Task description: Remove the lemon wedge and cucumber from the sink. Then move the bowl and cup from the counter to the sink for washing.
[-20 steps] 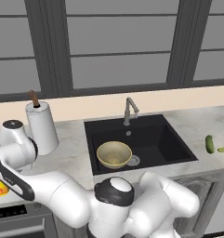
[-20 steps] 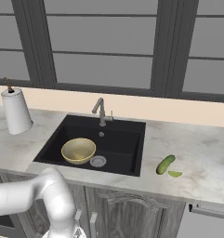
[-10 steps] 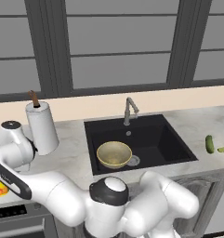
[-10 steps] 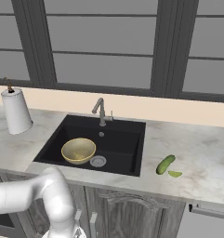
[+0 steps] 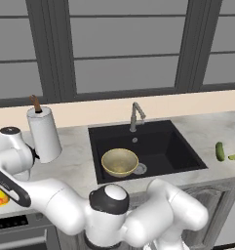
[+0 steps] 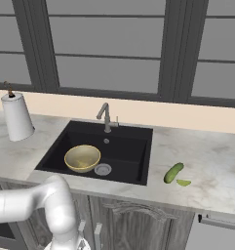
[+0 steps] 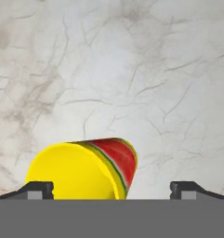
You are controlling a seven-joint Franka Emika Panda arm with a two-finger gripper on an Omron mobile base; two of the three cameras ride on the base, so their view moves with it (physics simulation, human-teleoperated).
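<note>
Fingers [image 7: 39, 189] spread wide, released, grasping nothing; both dark tips poking up along the lower edge of the hand view, gripper [image 7: 111, 190] aimed at the marbled counter [image 7: 132, 79]. Between the tips, nearer the one on the left of that view, a yellow cup [image 7: 81, 169] with a red and green band along its side, standing on the stone. Whether that tip touches the cup wall: cannot tell. Clear gap between the cup and the other tip.

Well apart from the fingers, over toward the middle of the worktop: black sink [image 5: 153, 141] with a grey faucet [image 5: 136, 116] at its back edge. Inside the basin, a tan bowl [image 5: 119, 161] with a speckled pale inside, upright, just beside the round silver drain [image 5: 140, 169]. Same bowl [image 6: 82, 158] and drain [image 6: 102, 169] seen from the right base camera, the bowl on the basin's left half.

Farther still, on the counter beyond the far side of the sink: dark green cucumber [image 6: 173, 173] lying flat, with a tiny yellow-green lemon wedge [image 6: 184, 182] just beside it, the two close but apart. Both out of the basin, on the stone.

White paper towel roll [image 5: 43, 134] upright on its holder on the near side of the sink, between basin and fingers.
</note>
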